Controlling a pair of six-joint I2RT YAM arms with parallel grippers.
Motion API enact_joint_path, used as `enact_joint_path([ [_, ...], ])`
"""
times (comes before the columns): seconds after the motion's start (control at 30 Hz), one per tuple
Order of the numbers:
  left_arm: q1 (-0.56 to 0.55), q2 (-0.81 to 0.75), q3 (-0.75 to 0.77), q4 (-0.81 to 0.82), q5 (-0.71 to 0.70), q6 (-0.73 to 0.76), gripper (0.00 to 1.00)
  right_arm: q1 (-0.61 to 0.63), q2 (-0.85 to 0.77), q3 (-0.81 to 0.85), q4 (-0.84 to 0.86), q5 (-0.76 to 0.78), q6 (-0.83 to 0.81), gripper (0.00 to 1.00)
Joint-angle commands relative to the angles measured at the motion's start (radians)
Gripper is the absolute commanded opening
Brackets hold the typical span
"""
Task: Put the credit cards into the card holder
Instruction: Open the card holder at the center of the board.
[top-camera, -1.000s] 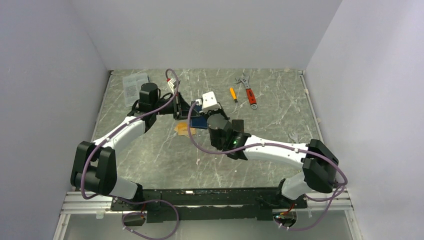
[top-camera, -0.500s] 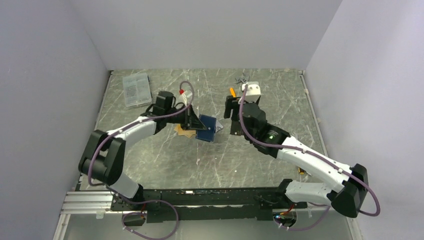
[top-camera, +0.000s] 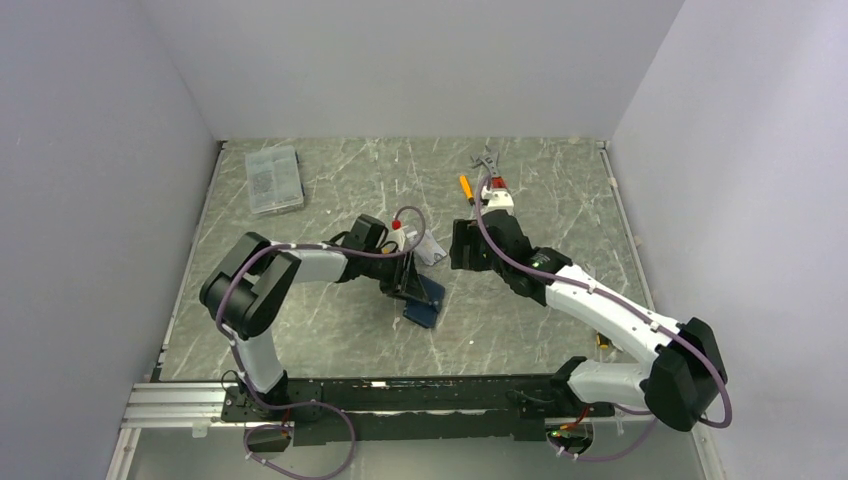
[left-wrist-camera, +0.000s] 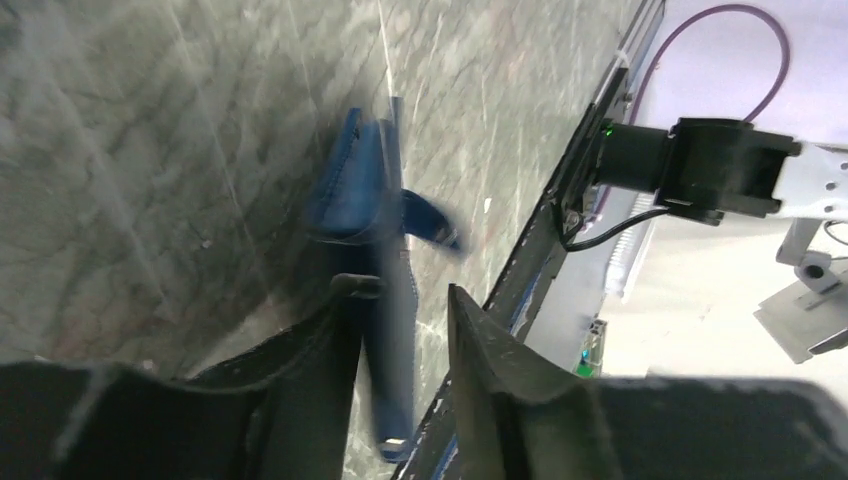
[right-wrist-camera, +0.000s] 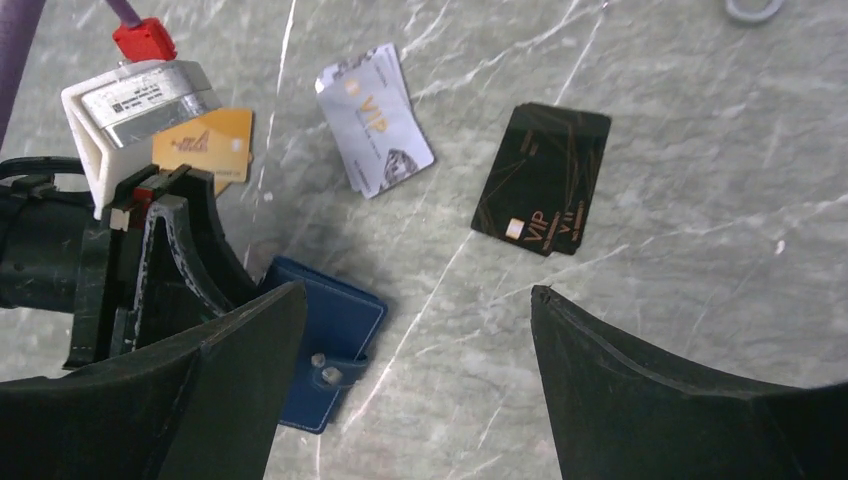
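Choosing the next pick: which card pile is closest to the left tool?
The orange-gold card, partly hidden behind the left tool, which grips the card holder. The silvery VIP cards and black cards lie farther off, fully visible.

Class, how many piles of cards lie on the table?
3: orange pile partly behind the left arm, silver pile beside it, black pile beyond the silver. More cards may be hidden.

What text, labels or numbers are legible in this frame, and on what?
"VIP": on the silver cards.
"VIP": on the black cards, in gold print.
Orange card: print too small to read.
Sticker on the white block of the left arm: too blurred to read.
Card holder: no text seen.
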Motion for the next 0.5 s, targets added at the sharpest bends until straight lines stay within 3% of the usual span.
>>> enact_joint_path([
  [0.0, -0.021, -0.025, -0.018, -0.015, -0.080, 0.095, 0.56, -0.009, 0.019, -0.022, 0.003, -0.129, 0.026, 0.85],
  [0.1, -0.020, -0.057, -0.034, -0.058, -0.150, 0.141, 0.72, -0.012, 0.050, -0.035, 0.013, -0.174, 0.030, 0.85],
  [0.23, 0.010, -0.088, -0.018, -0.114, -0.182, 0.181, 0.85, -0.013, 0.093, -0.034, 0.017, -0.228, 0.031, 0.85],
  [0.47, 0.054, -0.214, 0.128, -0.270, -0.113, 0.332, 0.92, -0.011, 0.132, -0.026, -0.017, -0.261, 0.028, 0.82],
])
